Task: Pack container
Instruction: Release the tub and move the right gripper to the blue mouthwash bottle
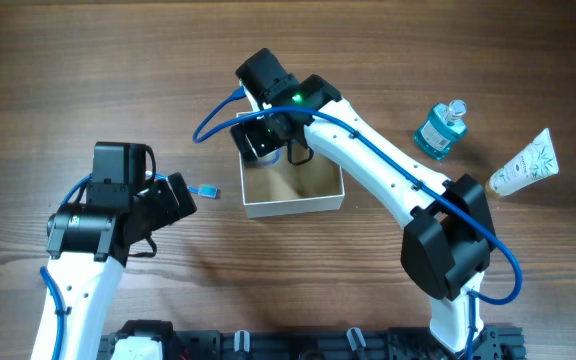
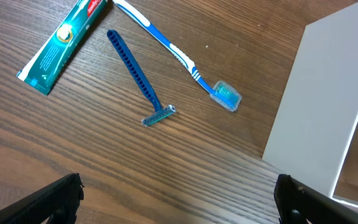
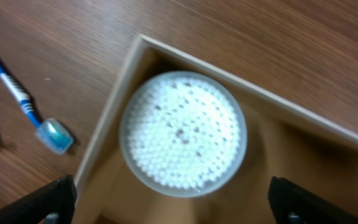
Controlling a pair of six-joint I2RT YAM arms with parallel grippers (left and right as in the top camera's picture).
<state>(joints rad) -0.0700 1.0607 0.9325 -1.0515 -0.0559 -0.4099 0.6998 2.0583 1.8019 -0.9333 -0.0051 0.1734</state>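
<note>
Wooden table (image 1: 88, 60), two white arms working over it. The container (image 1: 308, 190) sits about mid-table, flat on the wood: a square shallow box with thin white walls and a brown inside. The right arm (image 1: 388, 170) comes in from the near right edge and slants across the box. The right gripper (image 1: 267, 140) hangs over the box's far left corner. In the right wrist view a round jar (image 3: 182, 134) stands in that corner of the container (image 3: 247, 90), close to both walls. Its top is a mass of small white dots, cotton buds by the look. The right gripper (image 3: 173, 186) is spread wide, one dark tip in each lower corner of the view, and neither tip can be seen touching the jar. The left gripper (image 1: 175, 195) is left of the box, apart from it. In its own wrist view the left gripper (image 2: 178, 183) is also spread wide, over bare wood. Beyond its tips lie a teal toothpaste tube (image 2: 64, 43), a blue razor (image 2: 138, 78) and a blue-and-white toothbrush (image 2: 179, 56) with a clear cap on the head. The razor lies between the other two, touching neither. The container's white outer wall (image 2: 316, 112) fills the right side of that view. Far right on the table are a blue bottle (image 1: 440, 130) and a white tube (image 1: 525, 165), near each other and well apart from the box.
</note>
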